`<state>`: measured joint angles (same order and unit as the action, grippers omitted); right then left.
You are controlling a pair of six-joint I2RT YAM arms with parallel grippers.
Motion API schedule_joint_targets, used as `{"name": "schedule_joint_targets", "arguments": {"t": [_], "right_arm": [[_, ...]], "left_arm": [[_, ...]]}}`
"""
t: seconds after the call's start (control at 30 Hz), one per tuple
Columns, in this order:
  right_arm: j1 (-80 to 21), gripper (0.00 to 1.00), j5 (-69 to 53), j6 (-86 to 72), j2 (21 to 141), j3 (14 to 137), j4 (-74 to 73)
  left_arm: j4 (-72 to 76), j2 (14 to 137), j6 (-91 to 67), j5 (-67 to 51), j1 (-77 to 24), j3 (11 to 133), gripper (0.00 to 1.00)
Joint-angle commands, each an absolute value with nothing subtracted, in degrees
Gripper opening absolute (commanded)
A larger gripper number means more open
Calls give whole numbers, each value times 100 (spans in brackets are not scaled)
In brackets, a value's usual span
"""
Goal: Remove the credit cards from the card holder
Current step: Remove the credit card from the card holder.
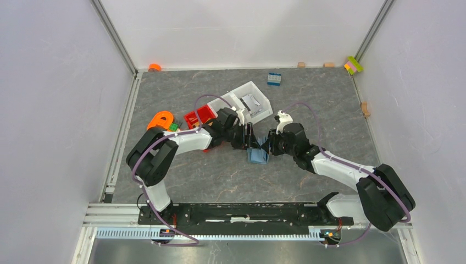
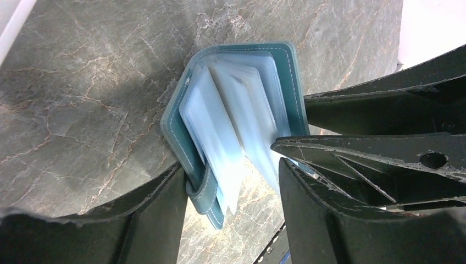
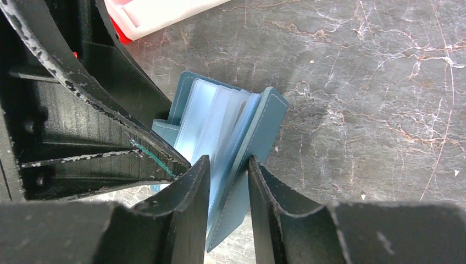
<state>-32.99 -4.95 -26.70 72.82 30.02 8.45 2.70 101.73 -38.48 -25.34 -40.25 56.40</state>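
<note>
The teal card holder (image 1: 257, 155) stands open on the grey table between my two grippers. In the left wrist view the card holder (image 2: 286, 82) fans out pale blue sleeves (image 2: 211, 132). No tan credit cards show in any view. My left gripper (image 1: 248, 141) (image 2: 232, 165) has its jaws apart around one teal cover and some sleeves, with its left finger (image 2: 159, 209) against that cover. My right gripper (image 1: 268, 145) (image 3: 229, 160) is partly open around the other cover of the card holder (image 3: 269, 124).
A white bin (image 1: 251, 102) and a red bin (image 1: 200, 116) stand just behind the left gripper, with an orange piece (image 1: 161, 119) further left. A blue studded brick (image 1: 274, 78) lies near the back. Small blocks (image 1: 354, 65) sit along the back and right walls.
</note>
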Motion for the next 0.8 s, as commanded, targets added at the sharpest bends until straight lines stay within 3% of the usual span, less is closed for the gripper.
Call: {"name": "schedule_joint_targets", "arguments": {"t": [0.0, 0.23, 0.4, 0.5, 0.6, 0.77], "right_arm": [[-3296, 34, -543, -2658, 7324, 3149, 911], [-3296, 30, -658, -2680, 7339, 3129, 975], [-3291, 32, -716, -2707, 7331, 3129, 1015], [-3291, 43, -677, -2713, 7317, 3131, 1003], [-3296, 53, -651, -2715, 7284, 3124, 984], [-3296, 52, -623, -2698, 7238, 3120, 959]], "left_arm": [[513, 9935, -3740, -2643, -4036, 5604, 69], [580, 9936, -3744, -2665, -4034, 5572, 71], [589, 10009, -3753, -2692, -4034, 5605, 39], [589, 10020, -3765, -2658, -4032, 5607, 25], [539, 10008, -3741, -2572, -4026, 5607, 18], [492, 10004, -3730, -2514, -4025, 5622, 17]]}}
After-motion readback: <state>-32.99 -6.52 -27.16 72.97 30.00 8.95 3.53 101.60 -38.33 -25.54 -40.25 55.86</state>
